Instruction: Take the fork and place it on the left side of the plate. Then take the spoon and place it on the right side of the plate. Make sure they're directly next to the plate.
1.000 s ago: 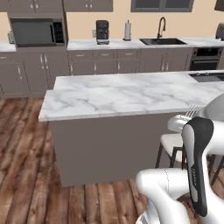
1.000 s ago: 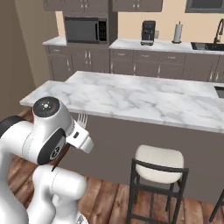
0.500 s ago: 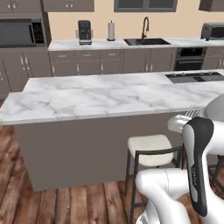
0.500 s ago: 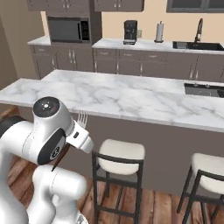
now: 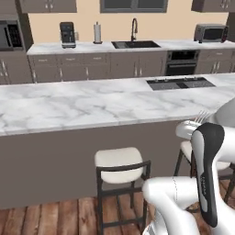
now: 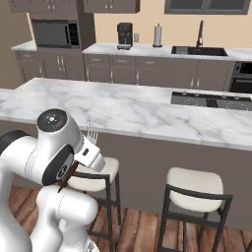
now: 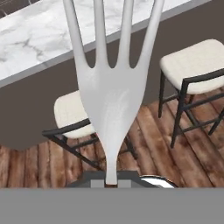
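The fork (image 7: 111, 96) stands upright in front of the hand camera, its pale tines pointing up and its handle running down into my gripper (image 7: 111, 180), which is shut on it. From the base cameras the small fork (image 5: 202, 117) (image 6: 92, 132) pokes up out of the gripper (image 5: 194, 124) (image 6: 90, 143), held close to the arm's folded body and short of the island counter. The plate and the spoon are out of view.
A long marble island counter (image 5: 92, 105) lies ahead, with a cooktop (image 5: 180, 83) set into it. Cushioned stools (image 5: 120, 166) (image 6: 195, 189) stand along its near side. The back counter carries a sink (image 5: 136, 44), a coffee maker (image 6: 124, 35) and a microwave (image 6: 52, 33).
The whole scene has slid left in both base views, so the base has driven right along the island. The arm and the held fork keep the same pose.
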Tool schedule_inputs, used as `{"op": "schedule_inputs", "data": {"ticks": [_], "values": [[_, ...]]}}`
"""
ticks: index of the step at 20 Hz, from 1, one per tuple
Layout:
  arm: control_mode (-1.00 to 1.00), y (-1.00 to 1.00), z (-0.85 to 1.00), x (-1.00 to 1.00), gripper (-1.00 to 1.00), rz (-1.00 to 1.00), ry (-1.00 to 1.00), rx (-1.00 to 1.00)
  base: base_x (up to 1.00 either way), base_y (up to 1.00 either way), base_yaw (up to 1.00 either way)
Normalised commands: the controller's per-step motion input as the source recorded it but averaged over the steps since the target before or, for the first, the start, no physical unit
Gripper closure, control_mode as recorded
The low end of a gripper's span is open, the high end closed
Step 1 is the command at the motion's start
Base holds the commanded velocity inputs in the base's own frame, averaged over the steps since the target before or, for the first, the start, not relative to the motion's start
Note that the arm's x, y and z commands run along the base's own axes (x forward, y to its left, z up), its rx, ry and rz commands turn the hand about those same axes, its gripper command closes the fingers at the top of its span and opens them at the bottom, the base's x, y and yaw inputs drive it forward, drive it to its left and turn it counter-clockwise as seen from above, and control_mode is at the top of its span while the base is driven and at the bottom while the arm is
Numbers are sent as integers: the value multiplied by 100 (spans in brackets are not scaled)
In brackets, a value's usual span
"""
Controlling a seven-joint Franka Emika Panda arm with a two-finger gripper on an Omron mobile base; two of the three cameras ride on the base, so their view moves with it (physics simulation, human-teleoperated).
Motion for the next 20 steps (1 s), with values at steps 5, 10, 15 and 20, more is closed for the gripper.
{"op": "schedule_inputs", "data": {"ticks": [5,10,15,20], "values": [[100,0,0,0,100,0,0,0,42,-84,-3],[100,0,0,0,100,0,0,0,26,-85,-2],[100,0,0,0,100,0,0,0,11,-86,0],[100,0,0,0,100,0,0,0,19,-82,0]]}}
